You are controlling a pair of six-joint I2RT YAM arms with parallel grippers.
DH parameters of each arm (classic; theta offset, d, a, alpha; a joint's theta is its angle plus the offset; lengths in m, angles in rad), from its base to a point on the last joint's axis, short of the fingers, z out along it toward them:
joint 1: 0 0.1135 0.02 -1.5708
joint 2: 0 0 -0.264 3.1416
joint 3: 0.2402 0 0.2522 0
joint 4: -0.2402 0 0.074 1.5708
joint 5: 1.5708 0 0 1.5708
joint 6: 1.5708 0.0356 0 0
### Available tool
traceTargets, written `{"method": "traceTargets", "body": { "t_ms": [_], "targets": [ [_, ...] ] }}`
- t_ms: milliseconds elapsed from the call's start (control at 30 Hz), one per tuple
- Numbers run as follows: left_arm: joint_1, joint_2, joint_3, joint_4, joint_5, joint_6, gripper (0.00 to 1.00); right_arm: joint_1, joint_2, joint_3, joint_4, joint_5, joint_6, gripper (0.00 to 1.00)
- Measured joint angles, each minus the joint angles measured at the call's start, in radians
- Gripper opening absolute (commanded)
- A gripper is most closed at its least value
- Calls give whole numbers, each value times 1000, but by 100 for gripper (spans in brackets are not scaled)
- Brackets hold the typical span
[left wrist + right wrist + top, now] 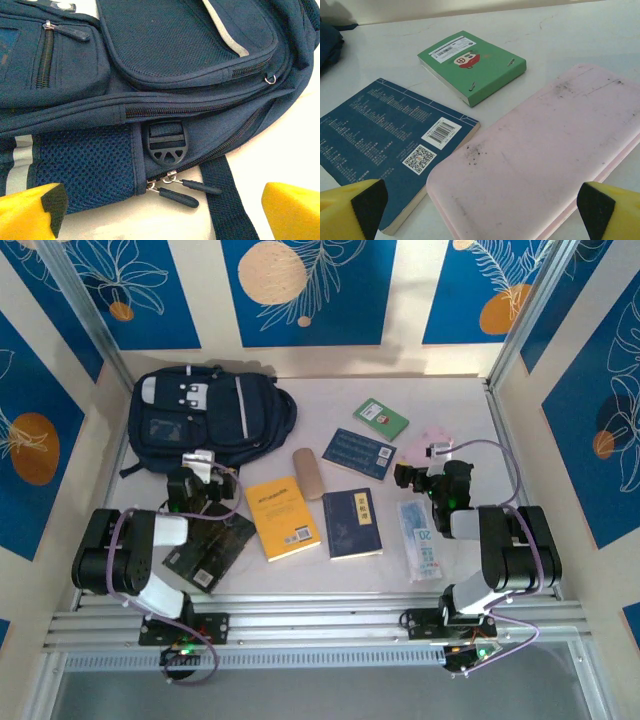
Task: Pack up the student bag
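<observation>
Left claw [203, 476] spread, student bag [205, 415] ahead, book [282, 517] beside

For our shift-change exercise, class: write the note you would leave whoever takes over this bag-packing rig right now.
Left tool: open, empty, facing the zip pulls of the student bag.
Right tool: open, empty, above the pink case, beside the blue book and green book.
Done: nothing visibly packed; visible zips look shut.
Left: open the bag, load the books, case and other table items.
</observation>
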Motion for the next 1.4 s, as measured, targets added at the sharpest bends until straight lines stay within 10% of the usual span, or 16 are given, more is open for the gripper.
{"method": "traceTargets", "body": {
  "t_ms": [967, 1233, 1400],
  "targets": [
    [-6, -130, 53, -201, -23, 0, 100, -8, -21, 36, -102, -55, -20, 99],
    [-154, -491, 173, -450, 18, 123, 100, 135, -317, 299, -510, 130, 120, 99],
    [-351, -555, 317, -668, -14, 150, 100, 477, -499, 447, -690, 292, 98, 99]
  ]
}}
